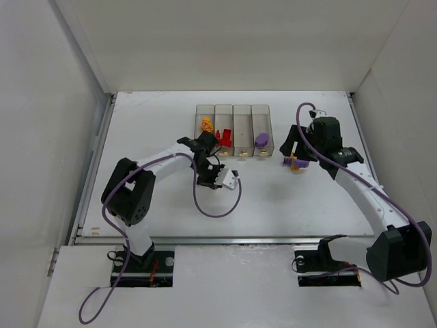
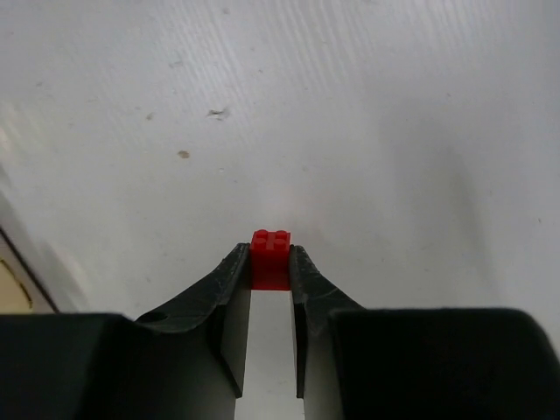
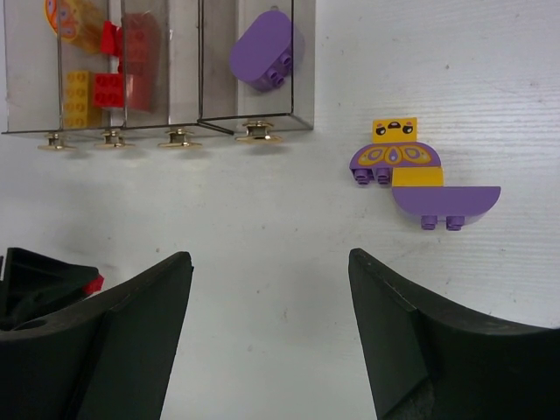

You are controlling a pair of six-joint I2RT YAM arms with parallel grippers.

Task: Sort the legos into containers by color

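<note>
Four clear containers stand in a row at the table's back middle. The first holds yellow legos, the second red legos, the fourth a purple lego. My left gripper is just in front of the bins, shut on a small red brick over bare table. My right gripper is open and empty. A purple-and-yellow lego cluster lies on the table right of the bins, ahead of the right fingers; it also shows in the top view.
White walls enclose the table on the left, back and right. Purple cables loop from both arms over the near half of the table. The tip of the left gripper shows at the lower left of the right wrist view.
</note>
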